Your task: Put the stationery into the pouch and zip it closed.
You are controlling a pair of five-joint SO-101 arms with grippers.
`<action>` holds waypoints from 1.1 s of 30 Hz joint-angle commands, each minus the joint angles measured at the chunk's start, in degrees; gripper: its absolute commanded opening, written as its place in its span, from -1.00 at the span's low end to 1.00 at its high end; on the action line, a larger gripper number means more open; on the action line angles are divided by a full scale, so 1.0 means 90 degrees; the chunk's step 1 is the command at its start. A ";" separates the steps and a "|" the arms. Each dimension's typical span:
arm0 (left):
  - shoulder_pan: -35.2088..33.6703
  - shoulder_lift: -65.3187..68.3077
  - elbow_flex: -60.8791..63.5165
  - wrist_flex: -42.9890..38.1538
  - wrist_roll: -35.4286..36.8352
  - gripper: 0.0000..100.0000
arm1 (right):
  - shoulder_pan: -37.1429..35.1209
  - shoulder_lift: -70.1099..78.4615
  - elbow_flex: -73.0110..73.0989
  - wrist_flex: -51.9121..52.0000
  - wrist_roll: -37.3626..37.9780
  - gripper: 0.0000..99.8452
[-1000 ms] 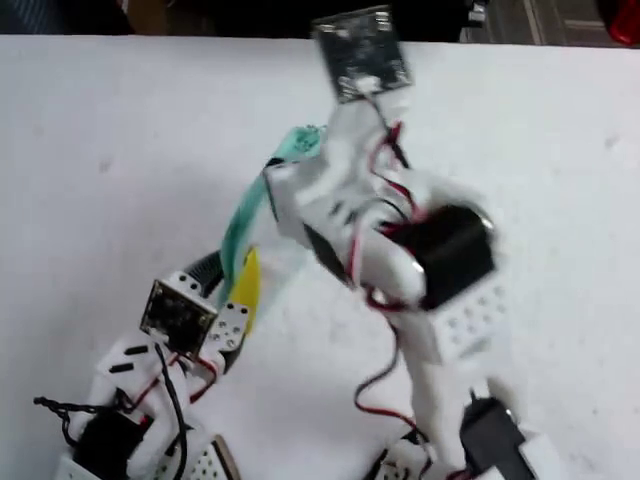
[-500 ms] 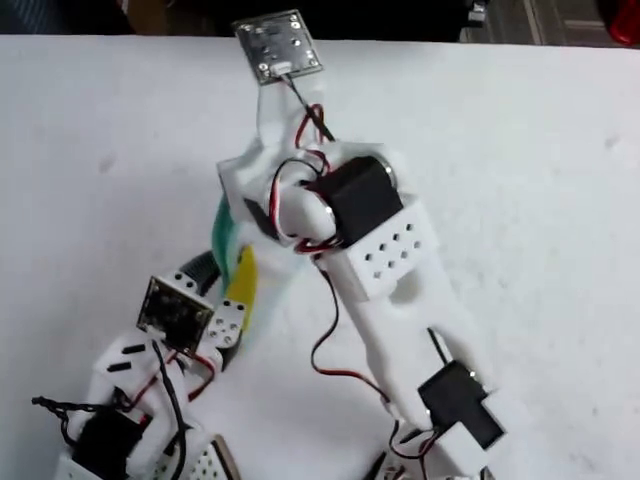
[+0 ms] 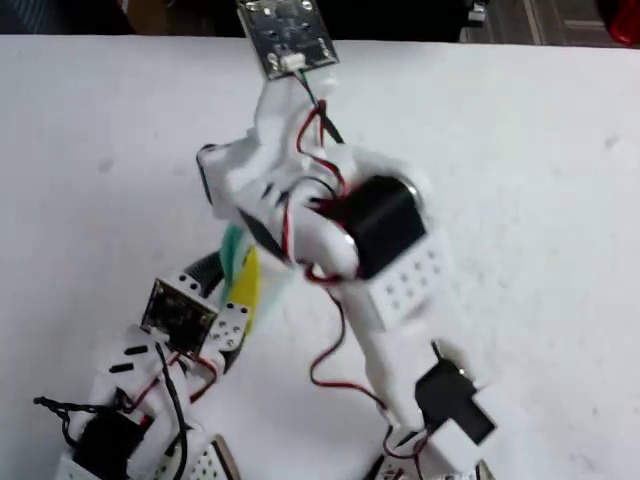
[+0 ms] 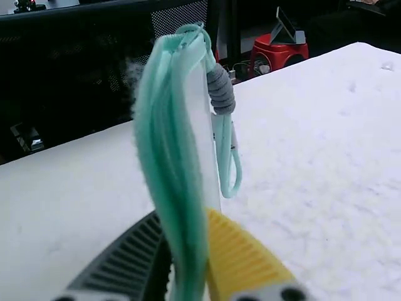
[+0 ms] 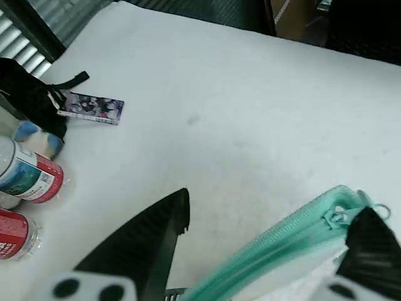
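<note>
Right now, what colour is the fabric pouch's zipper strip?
The zipper strip of the white fabric pouch is mint green; clearest in the left wrist view.

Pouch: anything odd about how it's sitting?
Yes. The pouch is not flat on the table: the left gripper clamps it edge-on, standing on its side. The right gripper has open jaws, with the pouch's zipper end between them.

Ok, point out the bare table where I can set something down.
In the high view, bare table lies right of the right arm, and another patch left of the pouch toward the far left corner. Crowded: the near middle, where the left gripper clamps the pouch and the right gripper straddles it.
</note>
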 commanded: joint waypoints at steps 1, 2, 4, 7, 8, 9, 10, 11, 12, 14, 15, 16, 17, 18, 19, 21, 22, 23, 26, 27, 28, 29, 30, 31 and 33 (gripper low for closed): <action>0.0054 0.0024 -0.0088 0.0020 -0.0059 -0.96 | 0.0366 0.0181 -0.0107 0.0259 -0.0322 -0.26; 0.0054 0.0024 -0.0088 0.0020 -0.0059 -0.96 | 0.0513 0.0230 -0.0059 0.0327 -0.0449 -0.26; 0.0054 0.0024 -0.0088 0.0020 -0.0059 -0.96 | 0.0777 0.0298 -0.0029 0.0366 -0.0518 -0.26; 0.0054 0.0024 -0.0088 0.0020 -0.0059 -0.96 | 0.0904 0.0376 0.0059 0.0366 -0.0537 -0.26; 0.0054 0.0024 -0.0088 0.0020 -0.0059 -0.96 | 0.0894 0.0396 0.0147 0.0366 -0.0537 -0.26; 0.0054 0.0024 -0.0088 0.0020 -0.0059 -0.96 | 0.0816 0.0435 0.0234 0.0366 -0.0537 -0.26; 0.0054 0.0024 -0.0088 0.0020 -0.0059 -0.96 | 0.0728 0.0464 0.0313 0.0357 -0.0537 -0.26; 0.0054 0.0024 -0.0088 0.0020 -0.0059 -0.96 | 0.0659 0.0513 0.0400 0.0347 -0.0518 -0.26; 0.0054 0.0024 -0.0088 0.0020 -0.0059 -0.96 | 0.0591 0.0591 0.0469 0.0337 -0.0508 -0.26; 0.0054 0.0024 -0.0088 0.0020 -0.0059 -0.96 | 0.0464 0.0757 0.0537 0.0337 -0.0498 -0.26; 0.0054 0.0024 -0.0088 0.0020 -0.0059 -0.96 | 0.0444 0.0855 0.0547 0.0337 -0.0498 -0.26; 0.0054 0.0024 -0.0088 0.0020 -0.0059 -0.96 | 0.0444 0.0952 0.0557 0.0337 -0.0498 -0.26; 0.0054 0.0024 -0.0088 0.0020 -0.0059 -0.96 | 0.0444 0.1060 0.0557 0.0337 -0.0498 -0.26; 0.0054 0.0024 -0.0088 0.0020 -0.0059 -0.96 | 0.0464 0.1167 0.0557 0.0337 -0.0498 -0.26; 0.0054 0.0024 -0.0088 0.0020 -0.0059 -0.96 | 0.0474 0.1265 0.0557 0.0347 -0.0498 -0.27; 0.0054 0.0024 -0.0088 0.0010 -0.0059 -0.96 | 0.0503 0.1421 0.0567 0.0347 -0.0488 -0.40; 0.0054 0.0024 -0.0088 0.0000 -0.0059 -0.95 | 0.0513 0.1470 0.0567 0.0347 -0.0488 -0.50; 0.0054 0.0024 -0.0088 -0.0010 -0.0059 -0.95 | 0.0523 0.1499 0.0557 0.0347 -0.0488 -0.62; 0.0054 0.0024 -0.0088 -0.0020 -0.0059 -0.95 | 0.0532 0.1499 0.0518 0.0347 -0.0215 -1.00; 0.0054 0.0024 -0.0088 -0.0020 -0.0059 -0.92 | 0.0503 0.1470 0.0518 0.0357 0.0000 -0.96; 0.0054 0.0024 -0.0088 -0.0020 -0.0059 -0.86 | 0.0493 0.1421 0.0527 0.0357 0.0147 -0.92; 0.0044 0.0024 -0.0107 0.0049 -0.0059 -0.77 | 0.0493 0.1392 0.0527 0.0357 0.0176 -0.93; 0.0034 0.0024 -0.0117 0.0156 -0.0049 -0.67 | 0.0493 0.1343 0.0518 0.0347 0.0176 -0.97; 0.0034 0.0024 -0.0166 0.0313 -0.0049 -0.58 | 0.0493 0.1294 0.0518 0.0327 0.0195 -0.97; 0.0044 0.0024 -0.0430 0.0654 -0.0049 -0.52 | 0.0532 0.1226 0.0518 0.0112 0.0234 -0.97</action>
